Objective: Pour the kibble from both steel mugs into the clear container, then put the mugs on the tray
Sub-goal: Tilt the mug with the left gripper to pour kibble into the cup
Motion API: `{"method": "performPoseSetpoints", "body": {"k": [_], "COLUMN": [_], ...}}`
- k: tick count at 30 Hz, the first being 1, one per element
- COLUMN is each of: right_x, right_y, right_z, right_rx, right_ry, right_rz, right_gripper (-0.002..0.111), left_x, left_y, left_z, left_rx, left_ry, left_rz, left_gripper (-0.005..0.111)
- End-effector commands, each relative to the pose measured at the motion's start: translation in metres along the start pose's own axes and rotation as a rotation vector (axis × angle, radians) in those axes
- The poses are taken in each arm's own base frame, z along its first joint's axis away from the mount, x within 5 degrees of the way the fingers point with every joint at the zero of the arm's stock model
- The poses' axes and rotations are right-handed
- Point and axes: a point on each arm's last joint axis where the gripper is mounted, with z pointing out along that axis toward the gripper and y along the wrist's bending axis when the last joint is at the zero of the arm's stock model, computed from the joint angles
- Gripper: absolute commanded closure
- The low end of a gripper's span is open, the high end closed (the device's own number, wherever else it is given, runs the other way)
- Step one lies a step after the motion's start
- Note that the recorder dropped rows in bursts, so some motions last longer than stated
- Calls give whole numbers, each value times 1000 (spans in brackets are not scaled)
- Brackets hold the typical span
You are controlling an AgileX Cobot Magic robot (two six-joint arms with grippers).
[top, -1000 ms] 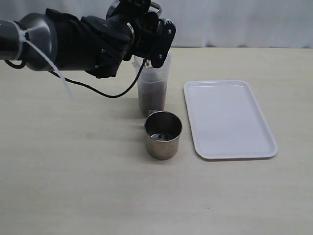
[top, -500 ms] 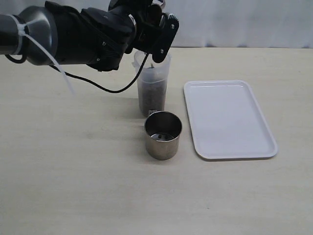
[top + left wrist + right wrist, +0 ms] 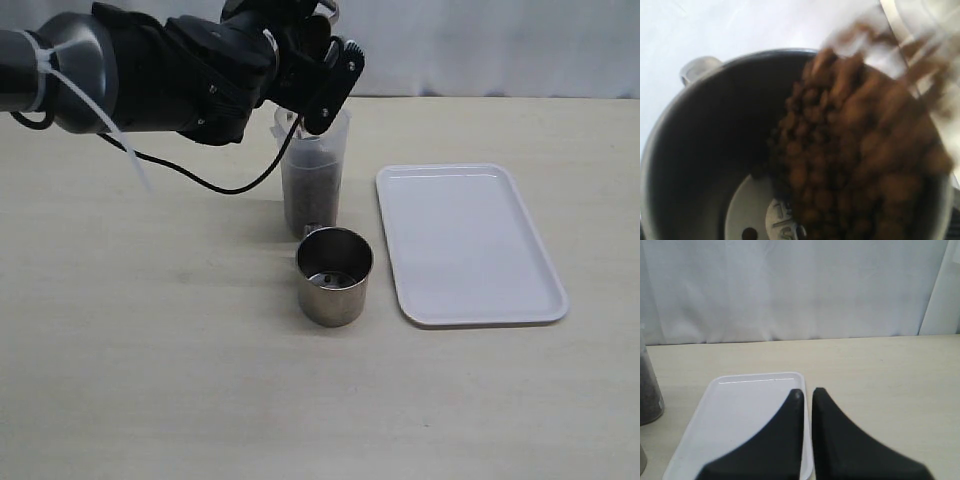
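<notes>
Rolling further over since 1 second ago, the left arm has raised its elbow and carried the left gripper [image 3: 322, 80] higher over the clear container [image 3: 318, 150]. That gripper is clamped around the tipped steel mug [image 3: 700, 150], where blurred kibble [image 3: 840, 160] slides to the lip and leaves part of the base bare. To pour well, I would keep the lip inside the narrow rim, roll slowly so the pellets go in a thin stream, and hold until the base shows clean. Nearest on the table [image 3: 150, 380], the standing steel mug [image 3: 334, 275] is upright, handle at 12 o'clock, holding only dark marks on its base; pellets or holes, I cannot tell. At its 3 o'clock lies the white tray [image 3: 465, 245], near but apart, with nothing on it. Just behind the mug at 12 o'clock, the container is filled well past half with kibble. The right gripper [image 3: 806, 392] is pinched closed on nothing, held in front of the tray.
</notes>
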Motion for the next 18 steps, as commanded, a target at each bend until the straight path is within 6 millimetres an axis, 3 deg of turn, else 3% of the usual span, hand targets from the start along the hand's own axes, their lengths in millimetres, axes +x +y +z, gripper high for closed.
{"method": "performPoseSetpoints", "body": {"k": [1,18], "right_x": [0,0], "right_y": [0,0], "right_z": [0,0], "right_rx": [3,3], "right_ry": [-4,-4], "right_rz": [-1,-1], "right_gripper": [104,104], "left_x": [4,-5], "left_y": [7,10], "left_z": [-2,-7], "left_rx": [-25,-36], "left_ry": [21,-4], "left_rz": [32,144], "left_gripper": [107,107]}}
